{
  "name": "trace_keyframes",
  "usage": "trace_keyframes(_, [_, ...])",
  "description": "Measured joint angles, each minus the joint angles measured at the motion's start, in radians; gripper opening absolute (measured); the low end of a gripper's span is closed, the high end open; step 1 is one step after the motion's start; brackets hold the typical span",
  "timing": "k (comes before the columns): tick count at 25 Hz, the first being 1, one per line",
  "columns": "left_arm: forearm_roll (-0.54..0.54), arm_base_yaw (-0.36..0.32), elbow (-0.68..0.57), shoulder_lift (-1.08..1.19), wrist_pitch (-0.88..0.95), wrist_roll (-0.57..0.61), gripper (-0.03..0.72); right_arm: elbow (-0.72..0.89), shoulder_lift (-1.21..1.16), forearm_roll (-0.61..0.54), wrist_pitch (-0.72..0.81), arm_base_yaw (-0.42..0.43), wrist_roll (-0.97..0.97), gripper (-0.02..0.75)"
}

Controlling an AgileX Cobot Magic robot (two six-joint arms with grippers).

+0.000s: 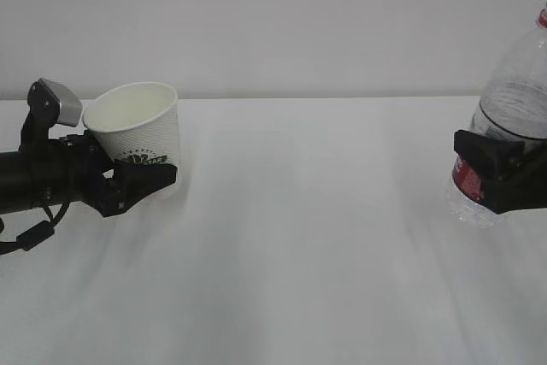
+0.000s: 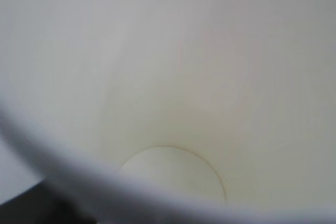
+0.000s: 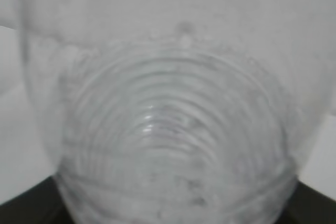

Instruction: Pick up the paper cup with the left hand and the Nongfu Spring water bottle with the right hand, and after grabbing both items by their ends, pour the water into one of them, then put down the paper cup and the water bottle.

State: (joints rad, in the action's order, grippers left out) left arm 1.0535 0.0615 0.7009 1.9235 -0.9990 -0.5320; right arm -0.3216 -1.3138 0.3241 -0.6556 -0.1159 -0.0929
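Exterior view: left hand (image 1: 137, 184) clamps the paper cup (image 1: 137, 126) low, tilted to catch; right hand (image 1: 496, 175) grips the Nongfu Spring water bottle (image 1: 513, 108) midway, well apart.
Left wrist view: cup's dry inside.
Right wrist view: ribbed bottle wall.

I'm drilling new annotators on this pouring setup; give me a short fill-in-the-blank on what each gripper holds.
1. The left gripper is closed on the ____ near its base.
2. The right gripper grips the clear ____, around its red label.
3. The paper cup is tilted, and in the left wrist view its inside looks ____.
4. Cup and water bottle are far ____ across the white table.

Missing words: paper cup; water bottle; empty; apart
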Motion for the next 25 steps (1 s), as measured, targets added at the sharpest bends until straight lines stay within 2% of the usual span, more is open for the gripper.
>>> trace_keyframes(5, [0.111, 0.0, 0.0, -0.052, -0.019, -0.041, 0.538, 0.0, 0.0, 0.012, 0.01, 0.0, 0.0, 0.485])
trace_keyframes(13, [0.217, 0.0, 0.0, -0.078, -0.092, -0.099, 0.537, 0.0, 0.0, 0.04, 0.034, 0.0, 0.0, 0.486])
trace_keyframes(19, [0.258, 0.004, 0.0, -0.078, -0.141, -0.126, 0.537, 0.0, 0.0, 0.065, 0.034, 0.0, -0.011, 0.486])
trace_keyframes(21, [0.26, 0.027, 0.0, -0.078, -0.142, -0.128, 0.537, 0.0, 0.0, 0.083, 0.036, 0.0, -0.026, 0.486])
trace_keyframes(25, [0.261, 0.116, 0.0, -0.078, -0.14, -0.13, 0.537, 0.0, 0.0, 0.114, 0.037, 0.0, -0.053, 0.486])
